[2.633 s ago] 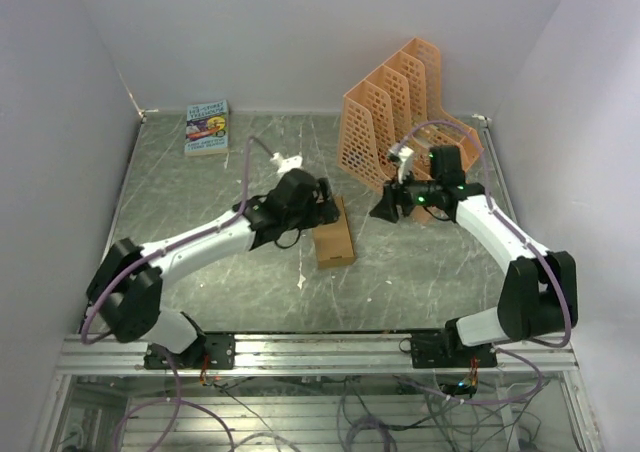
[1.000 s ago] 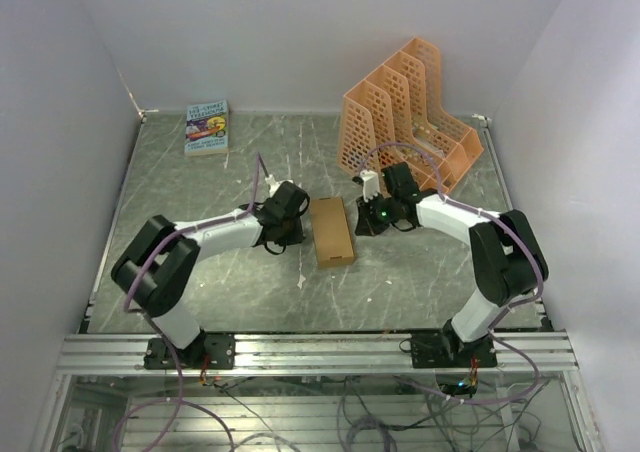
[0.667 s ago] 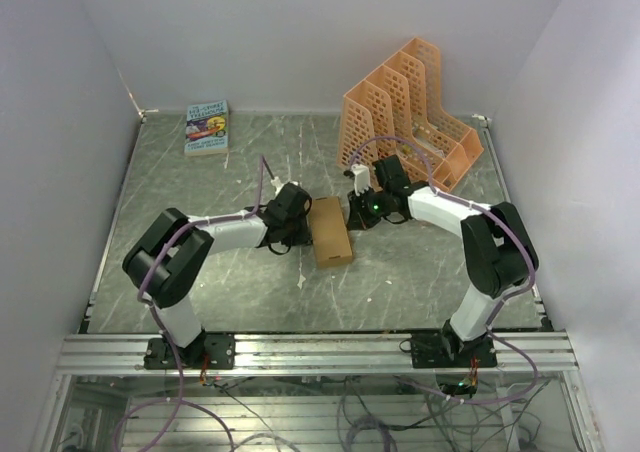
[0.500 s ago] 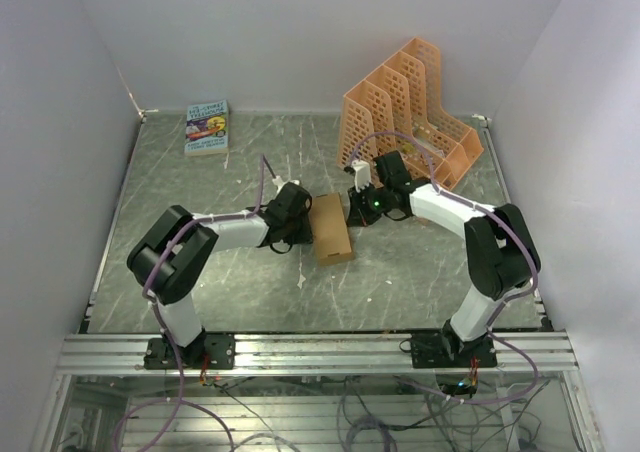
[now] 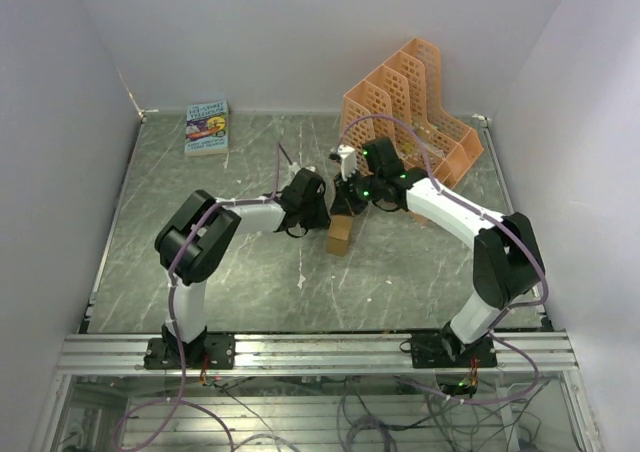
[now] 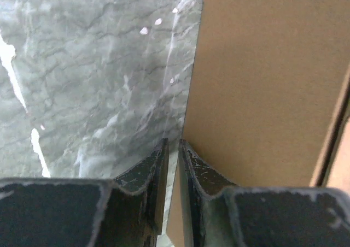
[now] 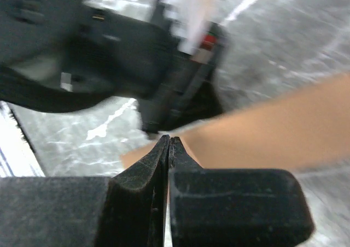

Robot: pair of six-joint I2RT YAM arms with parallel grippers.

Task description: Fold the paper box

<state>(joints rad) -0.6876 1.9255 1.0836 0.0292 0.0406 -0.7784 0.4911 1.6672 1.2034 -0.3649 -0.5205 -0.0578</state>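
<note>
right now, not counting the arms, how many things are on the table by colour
tan-brown: 1, the paper box
orange: 1, the file rack
multicoloured: 1, the book
total: 3

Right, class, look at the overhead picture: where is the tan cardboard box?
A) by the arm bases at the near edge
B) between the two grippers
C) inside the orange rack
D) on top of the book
B: the paper box has the left gripper at its left side and the right gripper at its far end, well away from the orange rack and the book.
</note>
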